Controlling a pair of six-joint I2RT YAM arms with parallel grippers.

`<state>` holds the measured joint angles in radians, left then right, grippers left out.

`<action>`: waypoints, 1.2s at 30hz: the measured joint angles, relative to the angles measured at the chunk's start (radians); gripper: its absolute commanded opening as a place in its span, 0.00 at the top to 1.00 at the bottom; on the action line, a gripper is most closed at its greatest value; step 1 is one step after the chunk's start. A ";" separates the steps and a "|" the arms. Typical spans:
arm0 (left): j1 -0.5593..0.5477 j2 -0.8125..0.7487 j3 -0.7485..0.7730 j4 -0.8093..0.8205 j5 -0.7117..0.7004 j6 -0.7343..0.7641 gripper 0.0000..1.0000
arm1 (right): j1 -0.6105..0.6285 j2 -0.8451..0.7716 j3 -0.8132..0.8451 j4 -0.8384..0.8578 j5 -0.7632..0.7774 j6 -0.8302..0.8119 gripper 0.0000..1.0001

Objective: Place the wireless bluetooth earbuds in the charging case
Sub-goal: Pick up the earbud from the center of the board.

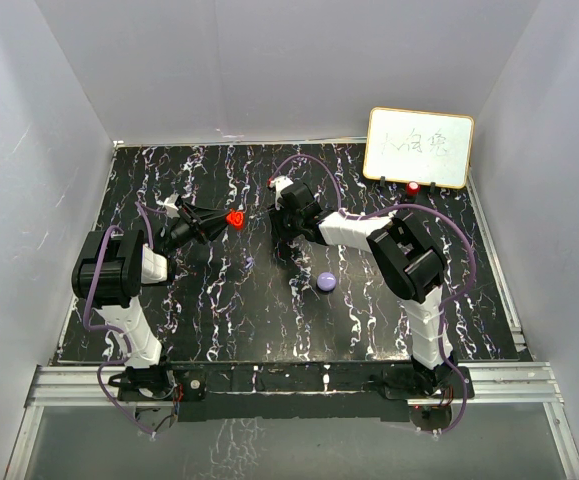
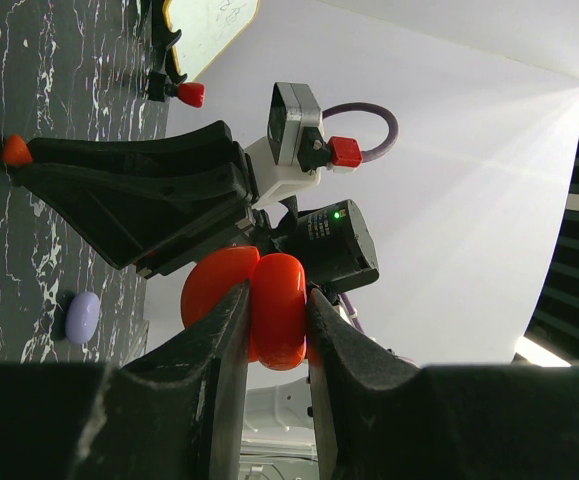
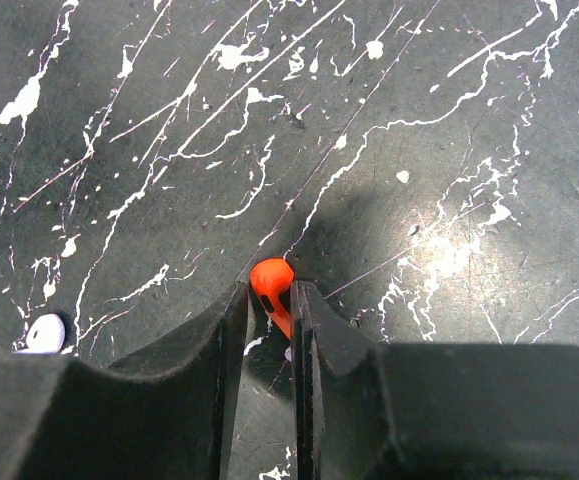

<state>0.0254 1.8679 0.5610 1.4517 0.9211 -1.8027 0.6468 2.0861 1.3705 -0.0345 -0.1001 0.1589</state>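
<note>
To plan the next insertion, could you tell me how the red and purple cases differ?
The red case is clamped in the left gripper off the table; the purple case lies free on it. The red case shows two spread lobes, seemingly open; the purple case looks like one closed lump. Both are small rounded pucks.

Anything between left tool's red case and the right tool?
Nothing: top view shows bare table between the red case and the right tool, which grips a red earbud.
</note>
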 measured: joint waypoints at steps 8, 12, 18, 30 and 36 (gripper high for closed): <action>0.000 0.000 0.000 0.000 0.000 0.000 1.00 | 0.000 0.000 0.000 0.000 0.000 0.000 0.78; 0.000 0.000 0.000 0.000 0.000 0.000 1.00 | 0.000 0.000 0.000 -0.001 0.000 0.000 0.78; 0.000 0.000 0.000 0.000 0.000 0.000 1.00 | 0.000 0.000 0.000 -0.001 0.000 0.000 0.79; 0.000 0.000 0.000 0.000 0.000 0.000 1.00 | 0.000 0.002 0.000 -0.016 0.000 -0.001 0.83; 0.000 0.000 0.000 0.000 0.000 0.000 1.00 | 0.000 0.004 0.000 -0.016 0.000 -0.001 0.85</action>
<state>0.0254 1.8679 0.5610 1.4521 0.9211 -1.8030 0.6468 2.0899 1.3705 -0.0509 -0.1001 0.1581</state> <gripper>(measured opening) 0.247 0.160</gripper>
